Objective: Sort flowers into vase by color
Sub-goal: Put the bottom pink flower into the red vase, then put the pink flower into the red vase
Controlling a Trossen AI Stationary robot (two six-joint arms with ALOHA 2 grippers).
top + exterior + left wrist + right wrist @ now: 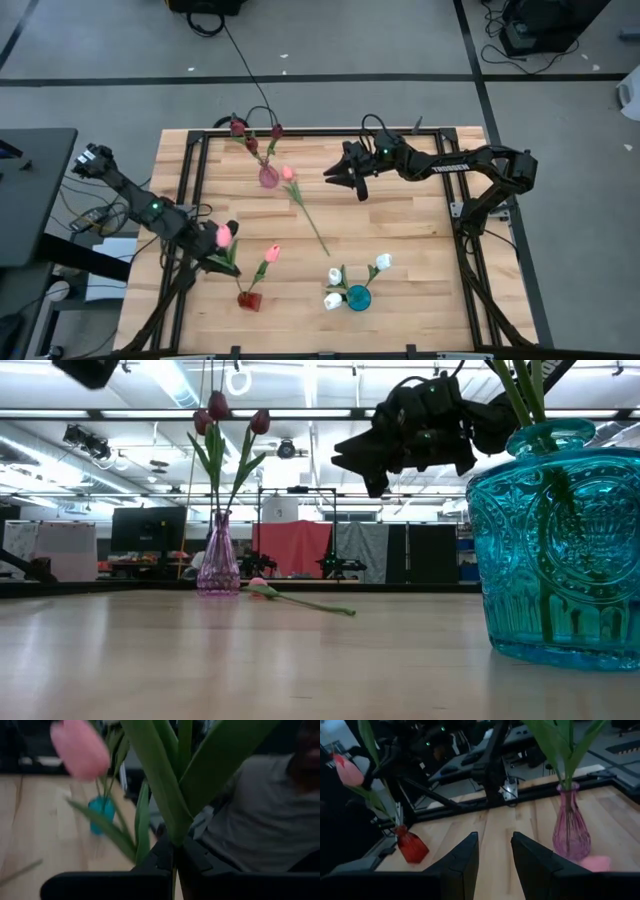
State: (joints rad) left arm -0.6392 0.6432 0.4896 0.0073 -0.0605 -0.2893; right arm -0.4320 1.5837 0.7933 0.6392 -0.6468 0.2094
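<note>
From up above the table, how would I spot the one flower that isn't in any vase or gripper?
Start at the pink glass vase near the table's far edge, holding dark maroon tulips. Just beside it a pink tulip lies flat on the bare wood, its thin green stem trailing toward the table's middle. Every other flower stands in a vase or is gripped.

I see two dark, near-black jointed arms. The right arm (455, 165) carries white lettering along its forearm link and a small green indicator light near the wrist. The left arm (140, 200) shows a similar green light at its mid joint. The right gripper (494, 851) has two flat, matte black, wedge-shaped fingers (462, 862).
</note>
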